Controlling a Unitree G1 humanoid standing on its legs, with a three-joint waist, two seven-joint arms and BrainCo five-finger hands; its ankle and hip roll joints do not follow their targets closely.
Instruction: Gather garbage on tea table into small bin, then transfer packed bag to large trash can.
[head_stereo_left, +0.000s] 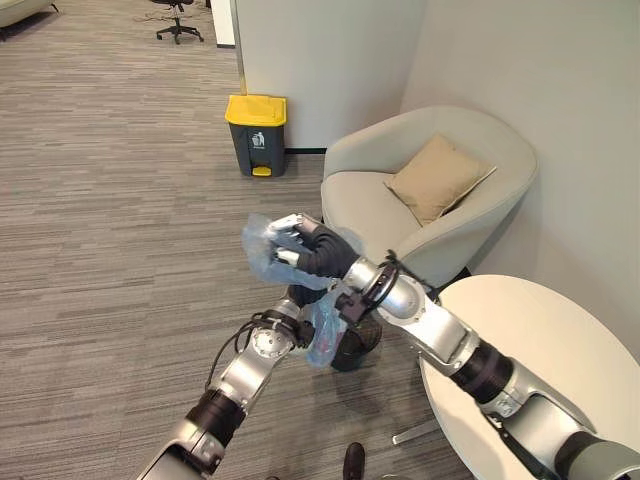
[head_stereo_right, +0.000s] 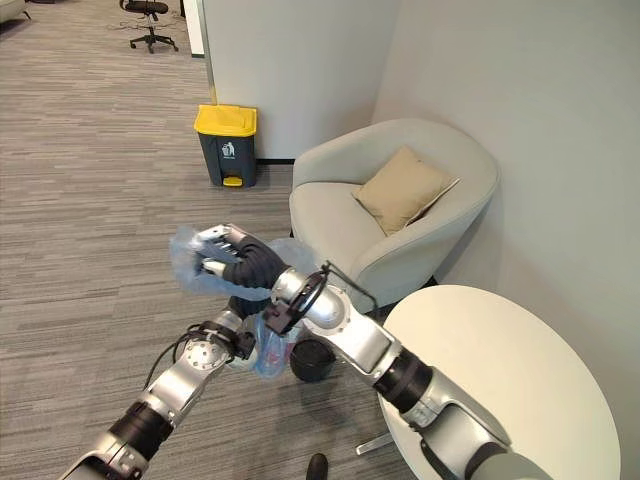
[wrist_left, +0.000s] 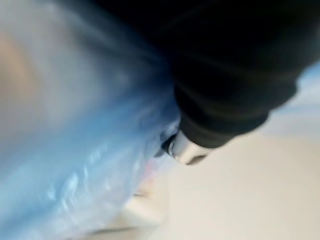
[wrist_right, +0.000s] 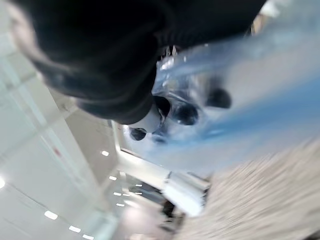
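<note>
A translucent blue garbage bag (head_stereo_left: 262, 252) is held up over the small black bin (head_stereo_left: 358, 345), which stands on the carpet beside the round white tea table (head_stereo_left: 560, 350). My right hand (head_stereo_left: 303, 247) is shut on the bag's upper part, its fingers curled into the plastic (wrist_right: 235, 60). The bag's lower part (head_stereo_right: 270, 350) hangs down below my left hand (head_stereo_right: 236, 335), which is closed on it beside the right hand. Blue plastic (wrist_left: 75, 150) lies right against the left wrist camera. The large grey trash can (head_stereo_left: 256, 135) with a yellow lid stands by the wall, farther off.
A cream armchair (head_stereo_left: 480, 150) with a tan cushion (head_stereo_left: 436, 176) stands against the wall just beyond the bin. An office chair (head_stereo_left: 178, 20) is far back on the carpet. Open carpet lies between the bin and the large can.
</note>
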